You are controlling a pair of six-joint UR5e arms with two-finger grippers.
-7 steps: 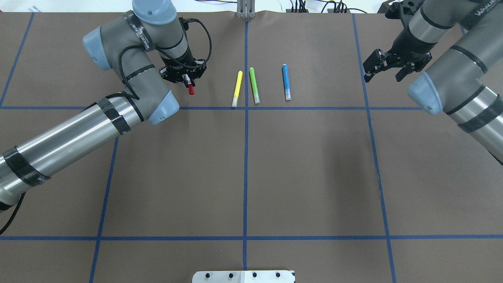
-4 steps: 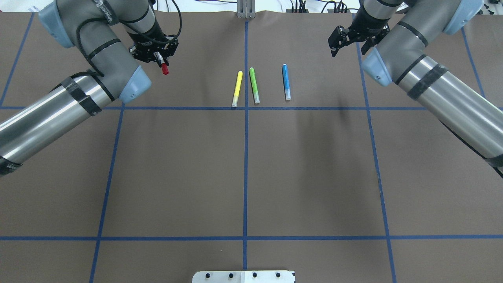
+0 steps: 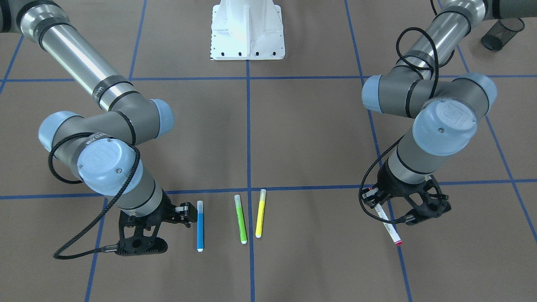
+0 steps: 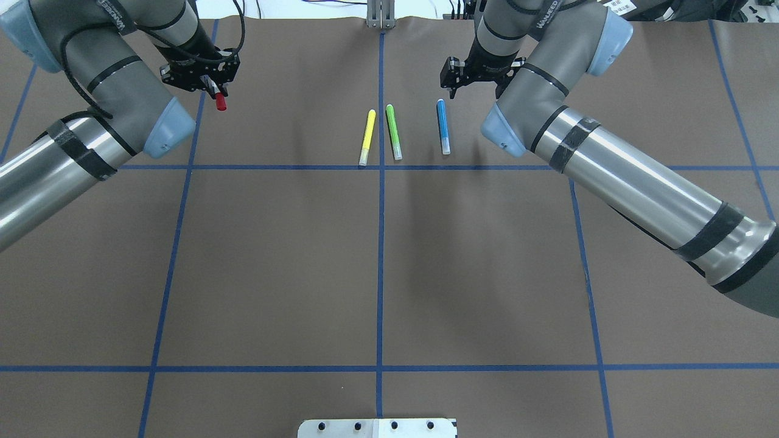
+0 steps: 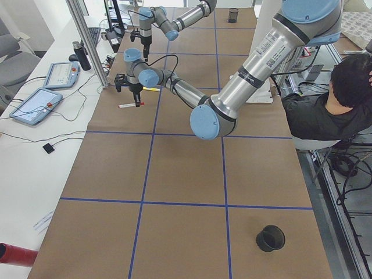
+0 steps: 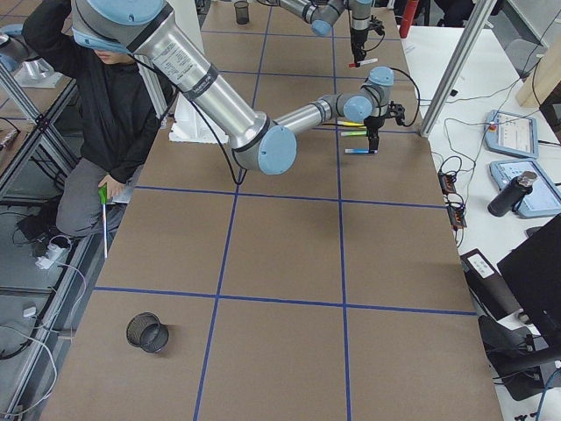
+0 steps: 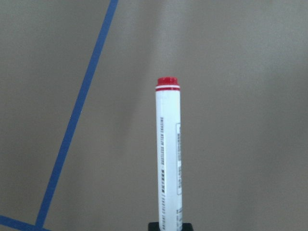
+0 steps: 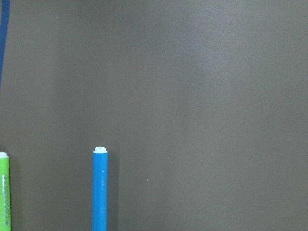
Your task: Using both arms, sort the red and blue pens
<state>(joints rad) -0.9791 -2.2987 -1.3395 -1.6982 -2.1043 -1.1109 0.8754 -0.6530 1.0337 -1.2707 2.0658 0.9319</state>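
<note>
Red pen [image 4: 216, 98], white barrel with red ends, is gripped in the closed jaws of the left gripper [image 4: 207, 85]. It is held tilted, one red end sticking out below the jaws, and sits over the tabletop [image 4: 274, 274] near the far edge, well toward the left end. In the left wrist view the barrel [image 7: 168, 159] runs straight out from the jaws, with its red tip over bare brown surface and a blue tape line [image 7: 72, 130] to one side.

Blue pen [image 4: 443, 126] lies flat on the tabletop near the far edge, a little right of the middle. Its translucent cap is turned to the robot's side and its white end to the far edge. It is not held. The right gripper [image 4: 471, 78] hangs just by the pen's far end, with the jaws open, nothing in them and no contact with the pen. In the right wrist view only the white-ended part of the blue pen [image 8: 99, 192] is seen, with the tip of the green marker [image 8: 4, 192] at the frame edge.

The green marker [image 4: 394, 132] and yellow marker [image 4: 367, 137] lie flat, close together, on either side of the middle tape line [image 4: 380, 243]. Both are roughly parallel to the blue pen, with the green one nearer to it.

A black mesh cup [image 5: 271, 238] stands near the robot-side edge, toward the left end. The white robot base [image 3: 247, 29] is seen at the middle of the robot-side edge. A seated person [image 5: 325, 110] is seen beyond that edge, off the tabletop.
</note>
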